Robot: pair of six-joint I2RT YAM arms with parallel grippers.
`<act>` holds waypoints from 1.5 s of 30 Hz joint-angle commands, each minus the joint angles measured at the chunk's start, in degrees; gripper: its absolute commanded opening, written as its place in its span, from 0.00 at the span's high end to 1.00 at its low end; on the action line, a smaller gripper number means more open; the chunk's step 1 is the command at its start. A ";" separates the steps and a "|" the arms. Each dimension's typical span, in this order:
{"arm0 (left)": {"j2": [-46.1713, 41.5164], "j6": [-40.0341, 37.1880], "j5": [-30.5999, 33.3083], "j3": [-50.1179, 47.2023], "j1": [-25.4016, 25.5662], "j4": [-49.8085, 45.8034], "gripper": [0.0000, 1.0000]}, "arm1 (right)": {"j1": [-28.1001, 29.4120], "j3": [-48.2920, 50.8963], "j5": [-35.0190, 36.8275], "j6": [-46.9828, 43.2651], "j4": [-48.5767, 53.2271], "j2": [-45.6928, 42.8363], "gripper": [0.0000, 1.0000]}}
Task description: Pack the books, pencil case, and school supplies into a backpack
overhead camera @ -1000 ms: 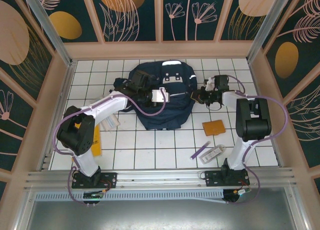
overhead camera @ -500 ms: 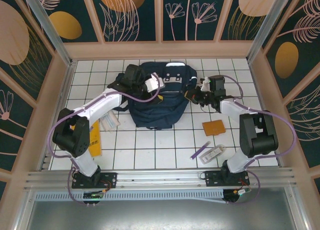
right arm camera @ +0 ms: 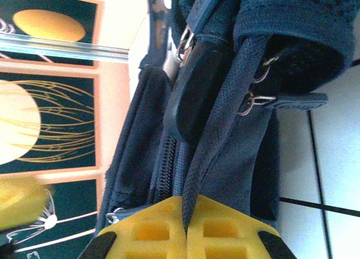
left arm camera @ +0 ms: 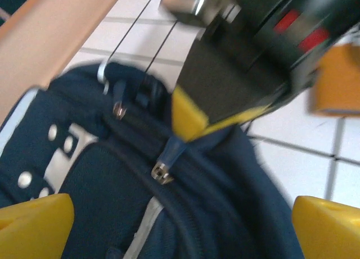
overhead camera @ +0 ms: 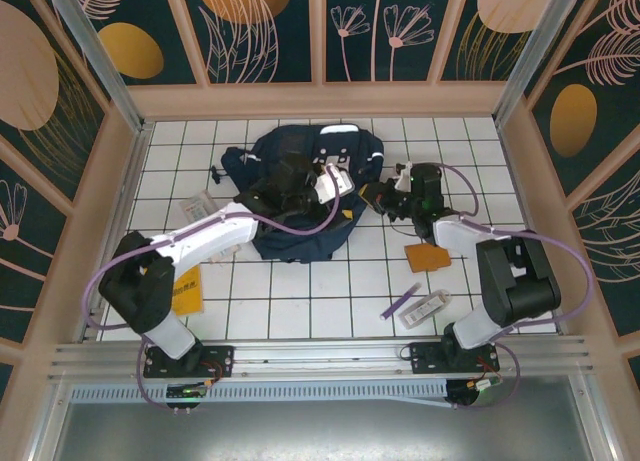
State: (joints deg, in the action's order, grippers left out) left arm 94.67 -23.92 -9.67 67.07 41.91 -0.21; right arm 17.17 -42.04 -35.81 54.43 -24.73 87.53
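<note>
My left gripper [left arm camera: 180,228] stands wide apart, with nothing between its fingers [left arm camera: 34,225]. The backpack [left arm camera: 112,175] lies directly beneath it, its zip pulls [left arm camera: 163,170] just ahead of the fingers. The yellow book [overhead camera: 187,289] lies well behind, beside that arm's elbow. My right gripper [right arm camera: 185,225] is pinched tight on a strap [right arm camera: 219,130] of the backpack. The orange book [overhead camera: 428,256], purple pen [overhead camera: 402,301] and a clear pack [overhead camera: 432,305] lie behind this gripper, toward its base.

Left arm [overhead camera: 205,233], right arm [overhead camera: 462,227]: smooth white links, bulky black joint housings. Purple cables [overhead camera: 572,267] loop along each. Black bolted bases [overhead camera: 187,362]. Fingers [right arm camera: 152,230] yellow plastic, blocky, square recesses. Black wrist housing [left arm camera: 253,57] with red marks
</note>
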 commanded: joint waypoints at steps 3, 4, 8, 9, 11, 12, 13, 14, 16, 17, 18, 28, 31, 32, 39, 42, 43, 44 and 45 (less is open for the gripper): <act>5.57 -1.86 9.97 2.74 0.39 2.06 0.02 | 2.33 -0.44 -1.01 0.26 -5.98 -4.40 0.94; 5.98 -2.02 10.00 2.95 0.37 2.10 0.04 | 2.66 -0.41 -0.57 -0.19 -5.42 -4.64 0.94; 5.92 -3.57 10.04 2.98 0.36 2.21 0.30 | 2.88 -0.67 0.55 -1.91 -1.32 -5.28 0.91; 5.96 -3.76 10.35 3.11 0.35 2.02 0.42 | 2.87 -0.75 0.89 -2.34 -0.36 -5.47 0.90; 5.91 -4.43 10.21 3.46 0.40 1.20 0.63 | 2.70 -1.22 1.10 -3.60 1.52 -5.45 0.89; 6.02 -4.91 9.74 3.87 0.41 0.26 0.76 | 2.62 -1.92 1.01 -4.67 3.08 -5.17 0.88; 6.13 -5.28 9.18 4.45 0.35 -0.79 0.90 | 2.61 -2.66 0.92 -5.95 4.84 -4.77 0.86; 6.31 -5.39 8.83 5.21 0.36 -2.14 1.00 | 2.61 -3.77 0.96 -8.04 7.39 -4.16 0.84; 6.16 -5.43 8.19 5.81 0.30 -3.48 1.00 | 2.55 -5.03 3.06 -13.01 12.48 -3.52 0.79; 5.69 -5.35 7.73 5.51 0.37 -3.29 1.00 | 2.40 -5.56 4.82 -15.80 15.09 -3.37 0.76; 5.09 -5.43 7.19 4.91 0.34 -2.95 1.00 | 2.23 -5.55 6.54 -18.44 16.90 -3.42 0.75; 1.12 -9.83 2.38 0.97 0.35 -2.78 1.00 | -1.01 2.38 17.26 -37.91 15.01 -12.34 0.45; 1.04 -10.91 0.69 1.29 0.36 -3.10 1.00 | -2.63 8.35 17.57 -42.37 6.25 -17.98 0.43; 1.08 -11.12 0.45 1.48 0.31 -3.26 1.00 | -3.23 10.87 16.20 -45.25 1.96 -19.80 0.42; 2.16 -12.43 -1.21 3.17 0.35 -5.86 1.00 | -8.05 26.24 11.45 -58.07 -25.62 -25.18 0.39; 2.24 -12.77 -2.28 3.83 0.31 -6.74 1.00 | -11.93 28.49 7.04 -59.26 -28.70 -23.72 0.40; 2.27 -13.18 -2.78 4.02 0.34 -7.18 1.00 | -12.78 28.75 5.99 -60.55 -29.22 -23.00 0.39; 2.26 -13.51 -3.17 4.24 0.28 -7.70 1.00 | -13.52 28.74 4.49 -62.35 -29.23 -22.09 0.39; 2.30 -13.82 -3.59 4.42 0.28 -8.30 1.00 | -13.77 28.84 3.65 -64.34 -29.61 -21.21 0.39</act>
State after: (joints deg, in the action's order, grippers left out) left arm 98.19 -35.44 -8.80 68.97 42.15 -7.09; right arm 4.49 -13.80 -27.24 -3.25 -46.02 64.79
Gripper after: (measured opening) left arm 0.047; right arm 0.607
